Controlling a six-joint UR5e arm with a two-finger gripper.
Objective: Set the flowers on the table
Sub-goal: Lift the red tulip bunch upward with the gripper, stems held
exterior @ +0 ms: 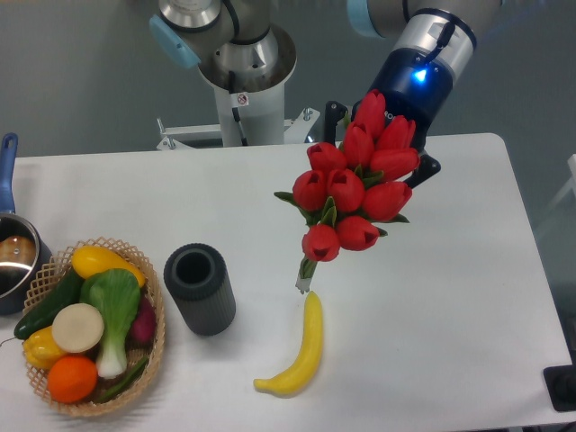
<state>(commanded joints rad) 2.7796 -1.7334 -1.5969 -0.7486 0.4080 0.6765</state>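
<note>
The flowers point(353, 193), a bunch of red tulips with green leaves, hang tilted above the middle of the white table point(450, 297). Their heads point up and to the right. The short green stem end point(304, 277) points down, just above the tip of the banana. My gripper point(382, 148) is behind the top tulip heads. Only black parts of it show on either side of the bunch, and its fingers are hidden by the blooms. The bunch stays up off the table in its hold.
A yellow banana point(297, 360) lies right below the stems. A dark ribbed cylinder vase point(200, 288) stands to the left of it. A wicker basket point(157, 315) of vegetables and a steel pot point(13, 256) sit at the left edge. The robot base point(243, 81) is at the back.
</note>
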